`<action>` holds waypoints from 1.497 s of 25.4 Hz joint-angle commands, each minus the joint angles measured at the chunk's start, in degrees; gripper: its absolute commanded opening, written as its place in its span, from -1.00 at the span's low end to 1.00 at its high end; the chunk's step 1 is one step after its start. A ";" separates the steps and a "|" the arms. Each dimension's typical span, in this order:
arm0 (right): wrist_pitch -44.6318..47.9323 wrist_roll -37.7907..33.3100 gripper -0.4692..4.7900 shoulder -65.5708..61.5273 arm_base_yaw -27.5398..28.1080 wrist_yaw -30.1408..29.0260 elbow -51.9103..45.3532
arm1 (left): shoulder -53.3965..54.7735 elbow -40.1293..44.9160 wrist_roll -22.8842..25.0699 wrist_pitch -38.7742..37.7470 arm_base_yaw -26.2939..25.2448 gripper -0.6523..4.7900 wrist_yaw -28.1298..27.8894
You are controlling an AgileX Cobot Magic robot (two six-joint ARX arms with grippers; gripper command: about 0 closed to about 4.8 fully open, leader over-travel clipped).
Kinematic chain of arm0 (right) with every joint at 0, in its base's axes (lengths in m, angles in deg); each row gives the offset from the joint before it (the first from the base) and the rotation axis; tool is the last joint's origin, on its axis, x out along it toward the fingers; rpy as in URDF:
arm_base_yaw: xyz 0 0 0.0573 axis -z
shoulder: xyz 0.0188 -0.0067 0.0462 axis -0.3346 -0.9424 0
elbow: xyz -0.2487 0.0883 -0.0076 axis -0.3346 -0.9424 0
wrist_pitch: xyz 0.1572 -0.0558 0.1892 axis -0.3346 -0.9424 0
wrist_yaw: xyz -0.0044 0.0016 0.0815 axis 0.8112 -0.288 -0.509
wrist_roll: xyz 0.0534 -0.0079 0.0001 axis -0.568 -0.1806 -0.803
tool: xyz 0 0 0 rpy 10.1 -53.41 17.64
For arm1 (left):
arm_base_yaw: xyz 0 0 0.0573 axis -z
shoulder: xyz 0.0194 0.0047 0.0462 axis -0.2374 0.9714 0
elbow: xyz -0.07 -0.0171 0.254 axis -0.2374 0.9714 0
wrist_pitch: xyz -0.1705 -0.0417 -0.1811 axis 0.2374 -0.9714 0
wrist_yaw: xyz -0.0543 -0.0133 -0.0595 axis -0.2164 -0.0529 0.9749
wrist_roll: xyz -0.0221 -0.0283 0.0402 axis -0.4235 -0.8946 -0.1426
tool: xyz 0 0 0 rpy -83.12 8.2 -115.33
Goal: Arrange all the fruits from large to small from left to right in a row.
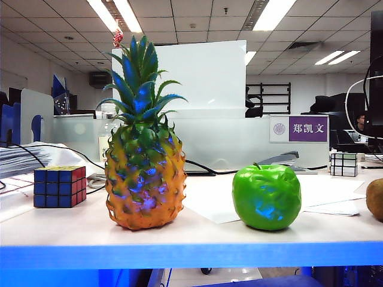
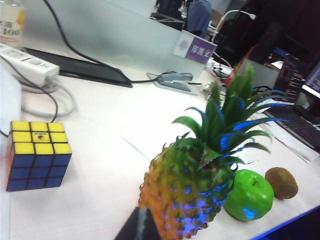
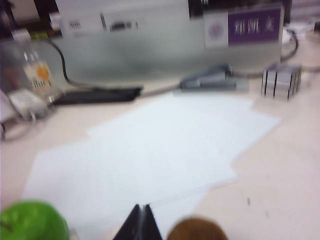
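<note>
One pineapple [image 1: 143, 179], one green apple [image 1: 266, 197], one kiwi [image 2: 281, 182], two puzzle cubes [image 1: 58, 186] [image 1: 343, 164].

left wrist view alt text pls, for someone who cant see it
A pineapple stands on a white table, with a green apple and then a brown kiwi in a row beyond it. A multicoloured puzzle cube sits apart on the other side, and the left hand's dark tip shows at the frame's edge by the pineapple.

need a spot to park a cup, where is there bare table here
Free: the gap between the dark puzzle cube and pineapple, and the sheets of paper behind the apple. Crowded: the front row through apple and kiwi. Right gripper shut, left gripper unclear; both near the front edge.
</note>
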 commanded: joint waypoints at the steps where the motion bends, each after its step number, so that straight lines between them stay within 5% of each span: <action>1: -3.63 0.11 -0.84 0.09 0.17 -0.07 -0.42 | -0.09 0.24 0.13 0.20 0.02 -0.78 0.26; 29: -4.09 0.11 -0.84 0.09 0.17 -0.04 -0.42 | -0.09 4.20 0.70 -0.42 -0.09 -0.78 0.15; 34: -4.09 0.09 -0.84 0.09 0.17 -0.04 -0.42 | -0.09 4.20 11.89 0.04 -0.13 -0.78 -13.03; 38: -4.09 0.11 -0.84 0.09 0.17 -0.04 -0.42 | -0.09 4.20 14.49 0.11 -0.13 -0.78 -27.23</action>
